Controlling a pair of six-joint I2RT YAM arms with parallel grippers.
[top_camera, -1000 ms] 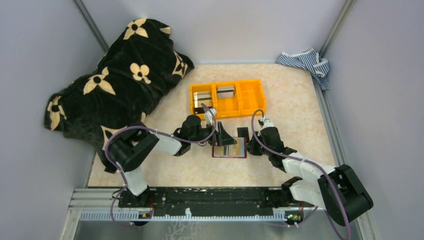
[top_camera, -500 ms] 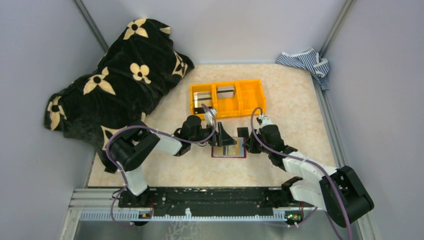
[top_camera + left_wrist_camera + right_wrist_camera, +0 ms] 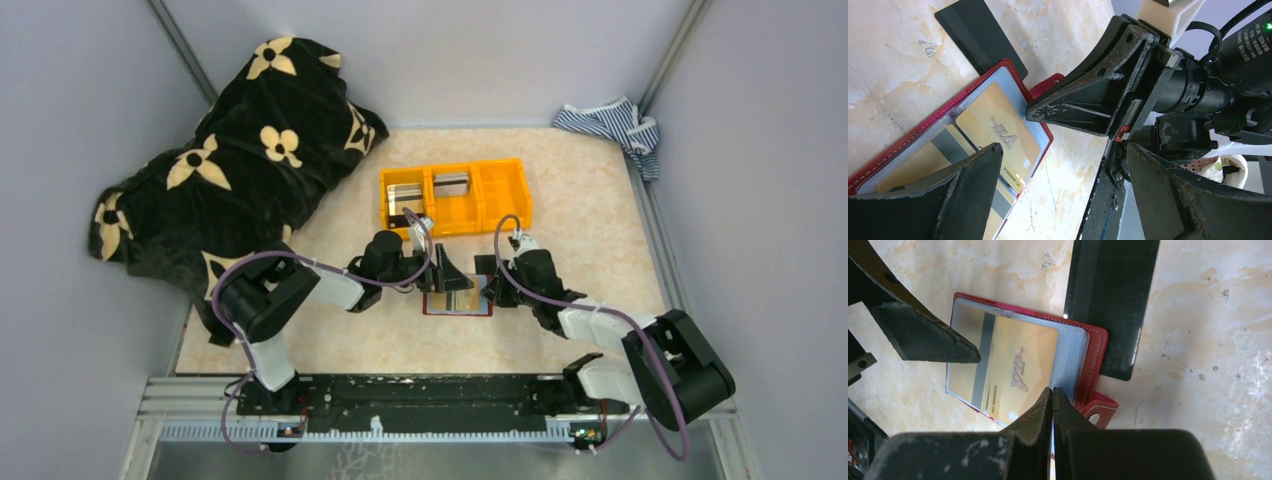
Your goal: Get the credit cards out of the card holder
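Observation:
The dark red card holder (image 3: 458, 300) lies open on the table between my grippers, with gold cards (image 3: 1020, 360) showing under its light blue clear pockets. A black card (image 3: 1110, 295) lies flat on the table, partly under the holder's far edge. My right gripper (image 3: 1052, 389) is shut, its tips on the pocket edge next to the closing tab (image 3: 1100, 410). Nothing shows between its fingers. My left gripper (image 3: 1063, 150) is open. One finger (image 3: 923, 335) rests over the holder's left part, above a gold card (image 3: 998, 130).
An orange three-compartment bin (image 3: 500, 195) stands just behind the holder, with silver-grey cards (image 3: 403, 190) in two compartments. A black flowered cloth (image 3: 240, 150) fills the left back. A striped cloth (image 3: 610, 122) lies in the right back corner.
My right gripper has moved a little left and forward, closer onto the holder's right edge. The left arm and the holder have not moved.

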